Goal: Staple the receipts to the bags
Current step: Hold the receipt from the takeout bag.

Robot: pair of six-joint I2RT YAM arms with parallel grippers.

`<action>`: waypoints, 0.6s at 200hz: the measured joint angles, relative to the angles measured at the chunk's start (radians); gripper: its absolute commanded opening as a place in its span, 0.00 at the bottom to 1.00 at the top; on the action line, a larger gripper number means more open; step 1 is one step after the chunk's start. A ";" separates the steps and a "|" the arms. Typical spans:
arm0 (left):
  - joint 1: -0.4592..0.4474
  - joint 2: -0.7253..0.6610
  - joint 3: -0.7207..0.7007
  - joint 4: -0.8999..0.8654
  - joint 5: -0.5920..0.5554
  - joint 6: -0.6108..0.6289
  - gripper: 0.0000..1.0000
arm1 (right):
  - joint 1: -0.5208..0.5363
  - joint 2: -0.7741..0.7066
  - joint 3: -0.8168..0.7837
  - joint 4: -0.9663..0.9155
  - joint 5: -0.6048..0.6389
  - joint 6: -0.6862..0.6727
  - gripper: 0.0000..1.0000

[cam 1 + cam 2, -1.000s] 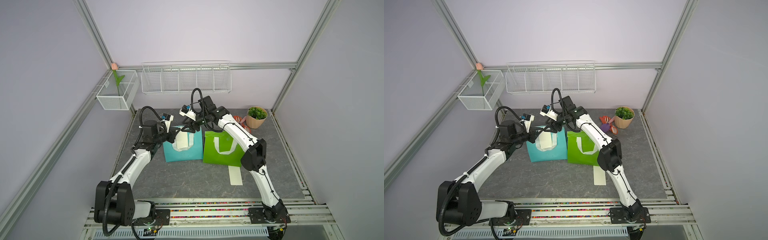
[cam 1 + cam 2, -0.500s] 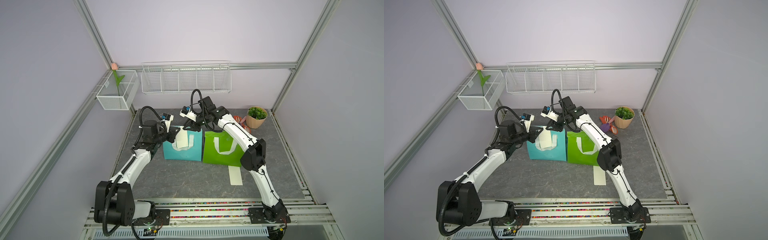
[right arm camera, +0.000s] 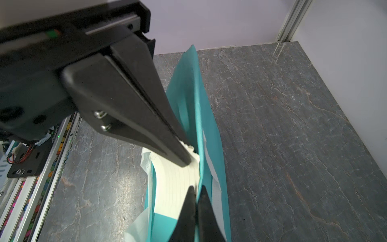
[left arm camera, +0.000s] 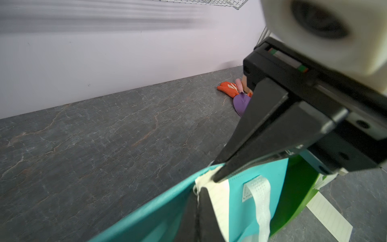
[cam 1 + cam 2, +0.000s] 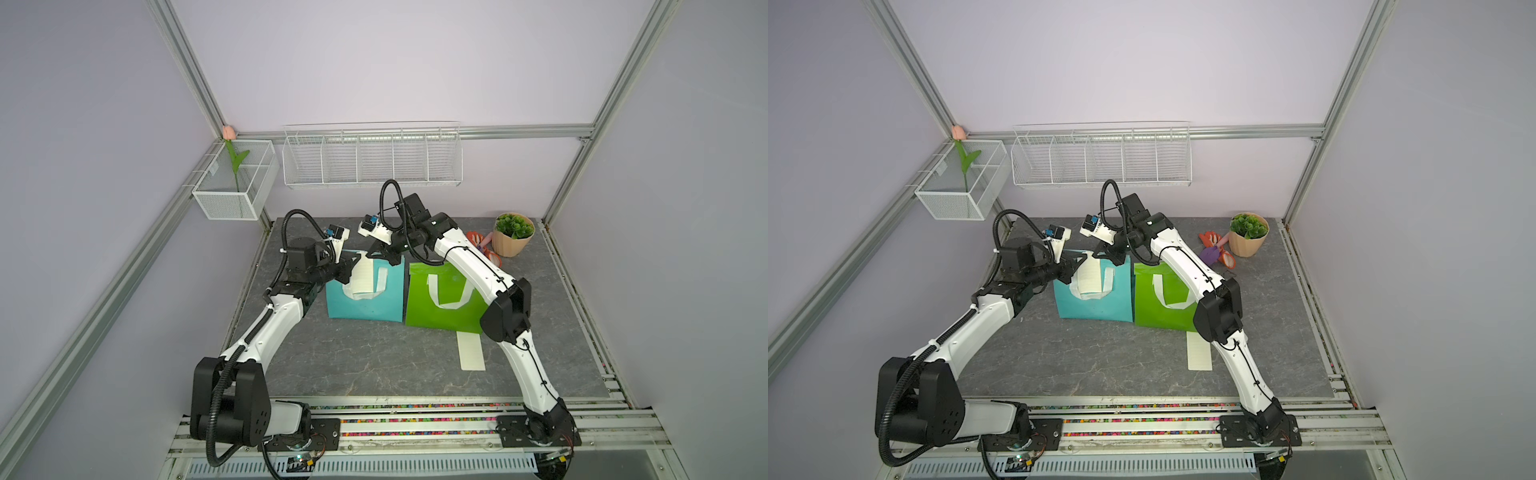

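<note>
Where pinched atop teal bag (image 5: 365,309), receipt (image 5: 362,277) hangs lengthwise, free end down

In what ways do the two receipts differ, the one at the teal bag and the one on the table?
The held receipt hangs curved against the teal bag; the loose receipt lies flat on the table. The left claw and right claw pinch the held receipt; no claw touches the loose receipt. Both are pale, lined strips.

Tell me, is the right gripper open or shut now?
Shut. In the right wrist view the right gripper shows no gap between its fingers, which pinch the top edge of the receipt at the teal bag.
</note>
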 measured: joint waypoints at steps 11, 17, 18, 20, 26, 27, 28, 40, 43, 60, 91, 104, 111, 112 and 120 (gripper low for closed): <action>0.000 0.000 0.000 0.000 -0.010 0.003 0.02 | 0.000 0.000 0.000 0.000 0.000 -0.003 0.06; 0.000 0.000 0.000 0.000 -0.014 0.004 0.11 | 0.000 0.000 0.000 0.000 0.000 -0.003 0.06; 0.000 0.000 0.000 0.000 -0.015 0.004 0.14 | 0.000 0.000 0.000 0.000 0.000 -0.004 0.06; 0.000 0.000 0.000 0.000 -0.016 0.006 0.17 | 0.000 0.000 0.000 0.000 0.000 -0.005 0.06; 0.000 0.000 0.000 0.000 -0.018 0.008 0.26 | 0.000 0.000 0.000 0.000 0.000 -0.006 0.06; 0.000 0.000 0.000 -0.001 -0.020 0.013 0.28 | 0.000 0.000 0.000 0.000 0.000 -0.006 0.06; 0.000 0.000 0.000 -0.001 -0.021 0.015 0.30 | 0.000 0.000 0.000 0.000 0.001 -0.006 0.06; -0.003 -0.005 0.000 -0.015 -0.034 0.022 0.66 | 0.000 0.000 0.000 0.001 0.001 -0.007 0.06; -0.004 -0.008 0.000 -0.020 -0.040 0.023 0.75 | 0.000 0.000 0.000 0.001 0.001 -0.008 0.06; -0.006 -0.047 0.000 -0.064 -0.085 0.031 0.91 | -0.002 0.000 0.000 0.001 0.001 -0.011 0.06; -0.003 -0.167 0.035 -0.188 -0.166 0.090 0.93 | -0.005 -0.006 -0.013 0.004 -0.001 -0.043 0.06; -0.004 -0.192 0.077 -0.239 -0.191 0.130 0.94 | -0.005 -0.022 -0.045 0.016 -0.001 -0.066 0.06; -0.002 -0.198 0.096 -0.257 -0.198 0.154 0.93 | -0.005 -0.031 -0.061 0.022 0.000 -0.077 0.06; -0.002 -0.198 0.097 -0.259 -0.199 0.156 0.93 | -0.005 -0.034 -0.064 0.023 0.000 -0.080 0.06; 0.004 -0.200 0.114 -0.280 -0.198 0.180 0.92 | -0.006 -0.046 -0.084 0.031 -0.003 -0.091 0.06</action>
